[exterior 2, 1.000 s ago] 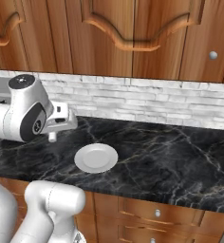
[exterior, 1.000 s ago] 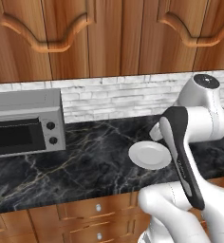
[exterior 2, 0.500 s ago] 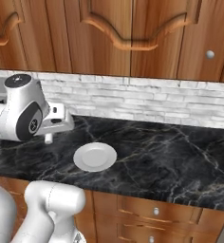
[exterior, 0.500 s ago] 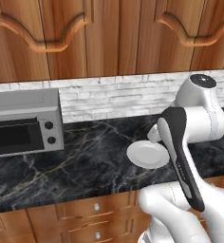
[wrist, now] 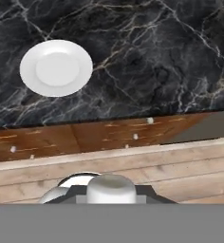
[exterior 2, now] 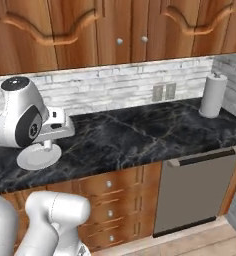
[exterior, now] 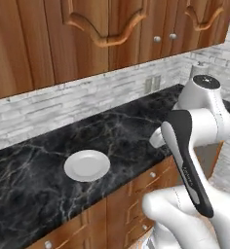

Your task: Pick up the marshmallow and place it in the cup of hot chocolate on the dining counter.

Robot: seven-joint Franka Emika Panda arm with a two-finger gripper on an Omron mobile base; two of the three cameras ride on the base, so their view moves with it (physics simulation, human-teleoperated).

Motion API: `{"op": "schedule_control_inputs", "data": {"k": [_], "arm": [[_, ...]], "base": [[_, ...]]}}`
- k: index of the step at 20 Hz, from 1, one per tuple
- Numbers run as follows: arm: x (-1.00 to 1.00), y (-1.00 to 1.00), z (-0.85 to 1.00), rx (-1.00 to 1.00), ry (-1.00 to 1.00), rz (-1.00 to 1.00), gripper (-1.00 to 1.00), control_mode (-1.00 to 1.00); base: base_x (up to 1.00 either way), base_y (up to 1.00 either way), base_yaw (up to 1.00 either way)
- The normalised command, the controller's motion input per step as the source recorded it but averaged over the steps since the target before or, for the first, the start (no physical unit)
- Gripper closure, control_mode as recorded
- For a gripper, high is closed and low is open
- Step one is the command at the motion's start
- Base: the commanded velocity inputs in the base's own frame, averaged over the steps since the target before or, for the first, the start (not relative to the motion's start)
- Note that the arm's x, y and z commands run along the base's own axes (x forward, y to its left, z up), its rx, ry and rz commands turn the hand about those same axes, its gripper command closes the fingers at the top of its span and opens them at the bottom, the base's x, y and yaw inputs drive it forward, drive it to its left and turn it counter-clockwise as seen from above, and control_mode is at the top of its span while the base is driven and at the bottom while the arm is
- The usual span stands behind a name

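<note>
The marshmallow (wrist: 111,188), a small white soft lump, sits at the bottom of the hand view between the dark tips of my gripper (wrist: 111,195), which is shut on it. The hand looks down from over the wooden floor (wrist: 180,168), off the front edge of the narrow black marble worktop (wrist: 147,71). In both base views my white arm (exterior: 197,126) is folded close to the base, level with the worktop's front. The cup of hot chocolate and the dining counter are out of view.
An empty round white plate (exterior: 86,165) (exterior 2: 38,156) (wrist: 56,67) lies on the worktop near its front edge. Wooden drawers (exterior 2: 110,195) and a dishwasher (exterior 2: 197,187) stand below it. A paper towel roll (exterior 2: 213,95) stands at the far right, with wall cupboards (exterior: 87,29) overhead.
The whole picture has shifted, so the base has moved: the microwave has left view, and the paper towel roll and dishwasher have come in. The gripper stays shut.
</note>
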Motion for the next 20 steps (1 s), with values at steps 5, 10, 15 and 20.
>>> {"op": "schedule_control_inputs", "data": {"k": [5,10,15,20], "arm": [[0.00,0.00,0.00,0.00,0.00,0.00,1.00,1.00],[0.00,0.00,0.00,0.00,0.00,0.00,1.00,1.00],[0.00,0.00,0.00,0.00,0.00,0.00,1.00,1.00],[0.00,0.00,0.00,0.00,0.00,0.00,1.00,1.00]], "base": [[0.00,-0.01,-0.98],[-0.01,-0.15,-0.89],[-0.01,-0.75,-0.72],[-0.04,-0.78,-0.73]]}}
